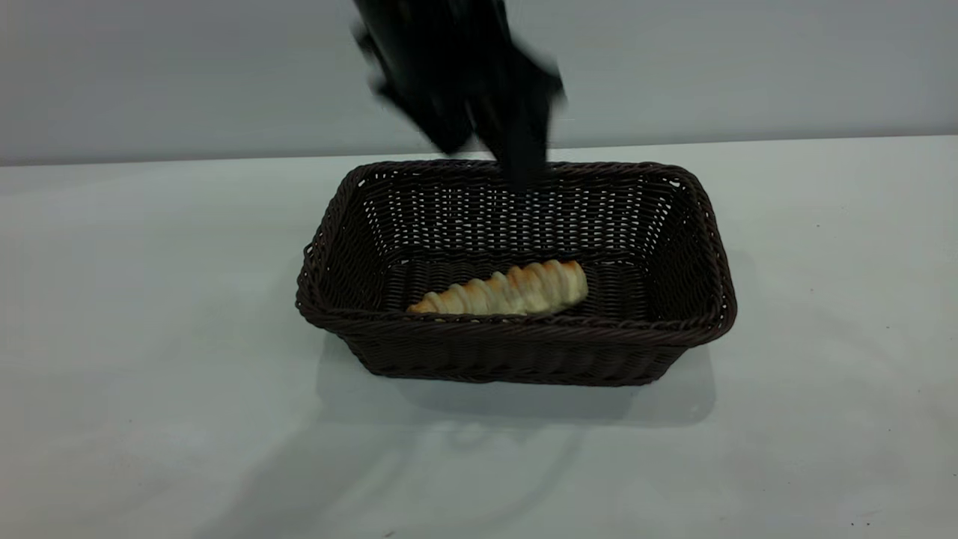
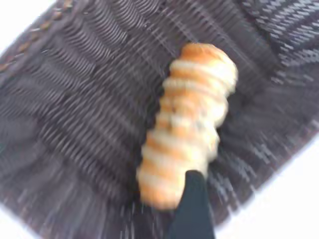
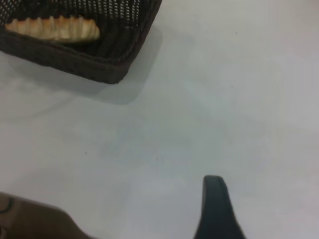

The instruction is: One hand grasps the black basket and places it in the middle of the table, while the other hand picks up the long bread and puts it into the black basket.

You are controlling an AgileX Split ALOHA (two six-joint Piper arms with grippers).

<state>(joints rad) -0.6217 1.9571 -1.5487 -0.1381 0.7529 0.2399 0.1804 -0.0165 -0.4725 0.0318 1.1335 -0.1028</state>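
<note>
The black basket (image 1: 516, 348) stands on the white table (image 1: 150, 337), about in the middle. The long bread (image 1: 509, 290) lies on the basket's floor, near its front wall, with its tapered end to the left. My left gripper (image 1: 486, 161) hangs blurred above the basket's far rim, open and holding nothing. In the left wrist view one dark finger (image 2: 192, 204) shows just above the bread (image 2: 187, 124), inside the basket (image 2: 75, 109). My right gripper (image 3: 139, 214) is open and empty over bare table, away from the basket's corner (image 3: 114, 69); the bread (image 3: 55, 29) shows inside.
The table's far edge meets a grey wall (image 1: 748, 67) behind the basket. A few tiny dark specks lie on the table at the right (image 1: 816, 224).
</note>
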